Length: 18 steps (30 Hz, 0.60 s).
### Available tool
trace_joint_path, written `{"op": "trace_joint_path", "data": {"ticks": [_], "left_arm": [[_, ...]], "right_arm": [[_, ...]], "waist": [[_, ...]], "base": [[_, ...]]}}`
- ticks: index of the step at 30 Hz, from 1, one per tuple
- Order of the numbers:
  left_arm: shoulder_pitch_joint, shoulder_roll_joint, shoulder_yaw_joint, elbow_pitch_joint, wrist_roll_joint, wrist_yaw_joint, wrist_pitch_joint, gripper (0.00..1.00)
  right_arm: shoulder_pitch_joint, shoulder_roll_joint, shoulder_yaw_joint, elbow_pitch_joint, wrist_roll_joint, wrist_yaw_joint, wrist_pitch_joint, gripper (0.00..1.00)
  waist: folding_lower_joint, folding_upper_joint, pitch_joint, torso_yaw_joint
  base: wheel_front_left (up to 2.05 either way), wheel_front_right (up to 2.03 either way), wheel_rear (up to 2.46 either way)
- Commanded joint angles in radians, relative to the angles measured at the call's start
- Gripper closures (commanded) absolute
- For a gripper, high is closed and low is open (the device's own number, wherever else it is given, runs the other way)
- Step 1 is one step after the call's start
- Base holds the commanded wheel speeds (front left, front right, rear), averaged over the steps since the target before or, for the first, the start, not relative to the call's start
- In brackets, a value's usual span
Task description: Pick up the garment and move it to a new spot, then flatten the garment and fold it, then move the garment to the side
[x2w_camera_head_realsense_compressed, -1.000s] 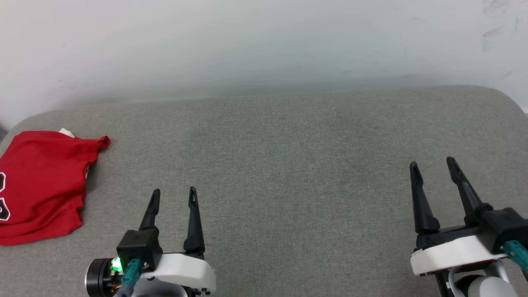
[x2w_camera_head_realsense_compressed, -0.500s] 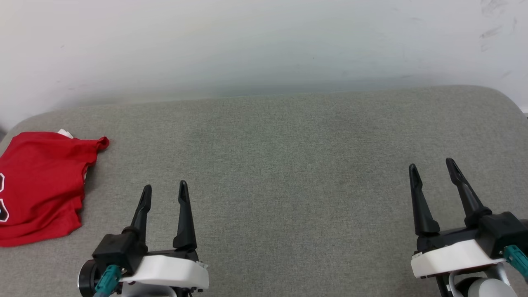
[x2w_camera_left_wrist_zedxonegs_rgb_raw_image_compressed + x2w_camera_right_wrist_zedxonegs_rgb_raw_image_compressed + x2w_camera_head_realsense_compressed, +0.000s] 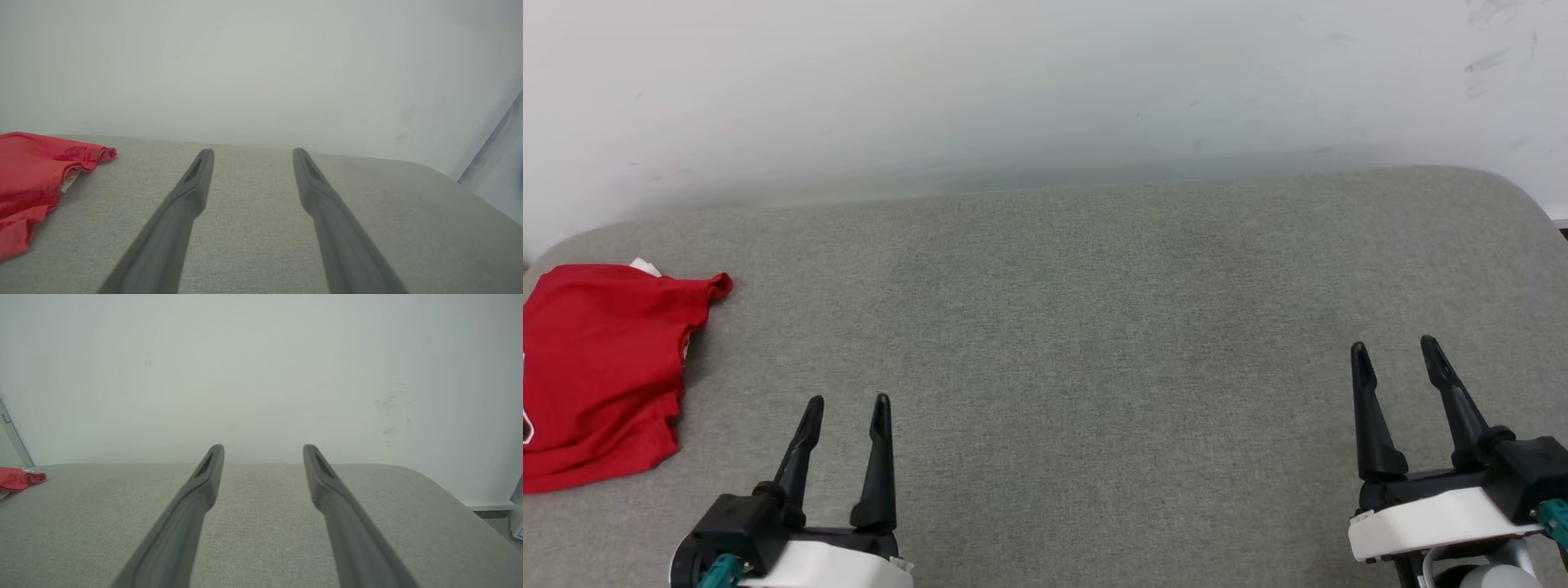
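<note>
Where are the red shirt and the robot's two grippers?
Shirt [image 3: 600,376]: head view, on its red middle.
Left gripper [image 3: 847,402]: head view, midway between its fingertips.
Right gripper [image 3: 1394,347]: head view, midway between its fingertips.

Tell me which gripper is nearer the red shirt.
Left. The left gripper is just to the right of the red shirt, not touching it. The right gripper is far across the grey cushion, near its right edge.
</note>
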Motion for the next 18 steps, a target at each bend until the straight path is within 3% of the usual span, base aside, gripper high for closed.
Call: {"op": "trace_joint_path", "data": {"ticks": [1,7,18], "left_arm": [[0.008,-0.003,0.003,0.001,0.025,-0.010,-0.008,0.00],[0.012,-0.010,0.013,0.024,0.093,-0.034,-0.020,0.00],[0.019,-0.011,0.006,0.012,0.138,-0.022,-0.037,0.00]], "right_arm": [[0.008,0.001,-0.003,0.000,-0.010,0.000,-0.009,0.00],[0.009,0.002,-0.004,0.009,-0.040,0.000,-0.019,0.00],[0.020,0.002,0.001,0.009,-0.087,0.000,-0.036,0.00]], "waist": [[0.0000,0.0000,0.000,-0.001],[0.0000,0.0000,0.001,-0.006],[0.0000,0.0000,0.004,-0.011]], "base": [[0.00,0.00,0.00],[0.00,0.00,0.00],[0.00,0.00,0.00]]}}
